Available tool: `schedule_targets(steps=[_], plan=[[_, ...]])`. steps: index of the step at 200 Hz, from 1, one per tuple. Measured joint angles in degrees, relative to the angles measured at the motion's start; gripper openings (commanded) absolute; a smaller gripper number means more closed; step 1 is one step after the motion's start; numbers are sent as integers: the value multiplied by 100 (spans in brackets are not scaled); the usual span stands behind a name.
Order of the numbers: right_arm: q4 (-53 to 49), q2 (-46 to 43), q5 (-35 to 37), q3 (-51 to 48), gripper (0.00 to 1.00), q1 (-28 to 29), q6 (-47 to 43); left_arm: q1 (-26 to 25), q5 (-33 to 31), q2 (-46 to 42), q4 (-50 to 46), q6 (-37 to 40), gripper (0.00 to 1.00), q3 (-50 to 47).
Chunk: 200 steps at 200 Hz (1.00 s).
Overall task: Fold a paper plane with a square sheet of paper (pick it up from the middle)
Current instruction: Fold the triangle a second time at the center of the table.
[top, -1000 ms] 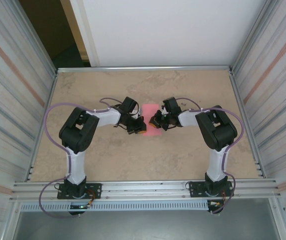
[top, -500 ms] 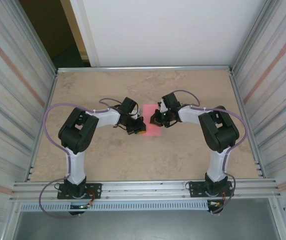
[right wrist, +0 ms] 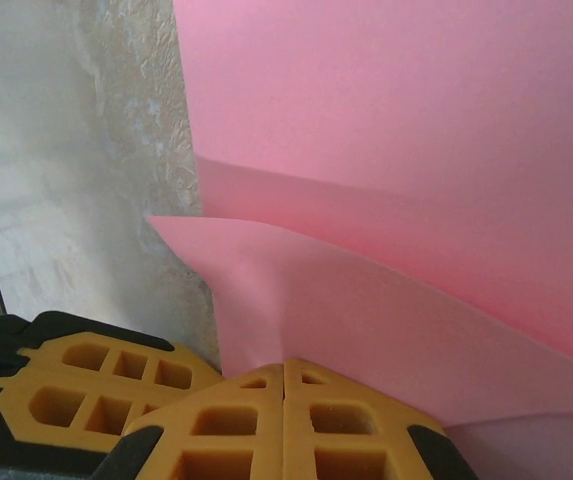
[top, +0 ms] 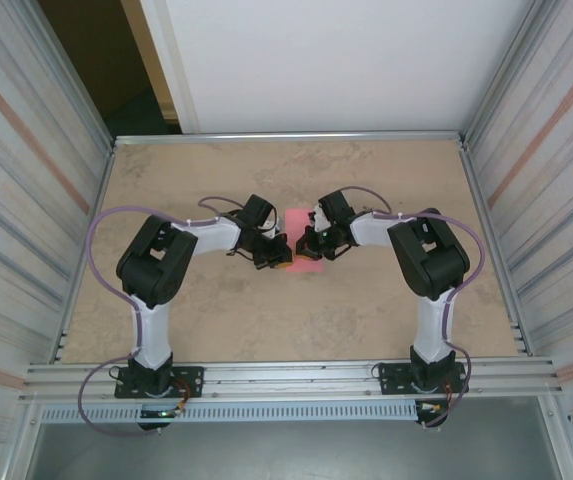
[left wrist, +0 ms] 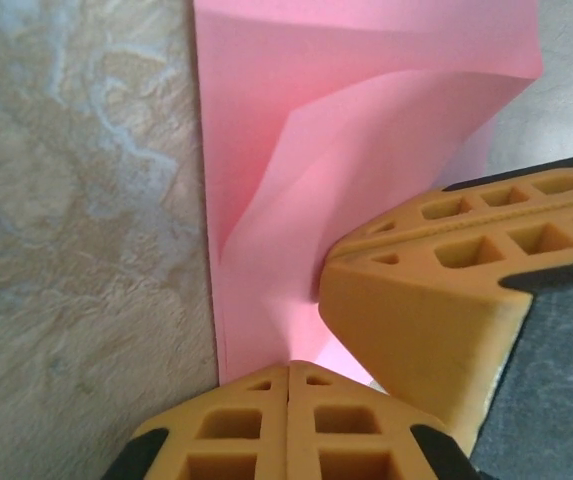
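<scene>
Though fully closed, L gripper (left wrist: 288, 372) & R gripper (right wrist: 284, 368) touch pink sheet (left wrist: 366, 120).

The sheet (top: 300, 216) lies on the worktop (top: 196, 320) between the two grippers. The left gripper (left wrist: 288, 372) touches its edge. The right gripper (right wrist: 284, 368) is just beside it, on the sheet, with a raised flap ahead of its tips.
</scene>
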Motion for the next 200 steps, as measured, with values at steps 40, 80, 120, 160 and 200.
schedule_targets(steps=[40,80,120,160,200], plan=[[44,13,-52,-11,0,-555,7,48,9,-79,96,-4,0,-151],[-48,68,120,144,0,-1204,63,70,37,-107,129,-4,0,-203],[-284,-105,487,212,1,-1335,61,74,61,-107,-90,0,4,-83],[-437,-949,643,-68,28,-1012,107,74,59,-129,-319,-7,15,214],[-284,-1189,673,-463,44,-503,570,76,-63,-131,-323,20,16,643]])
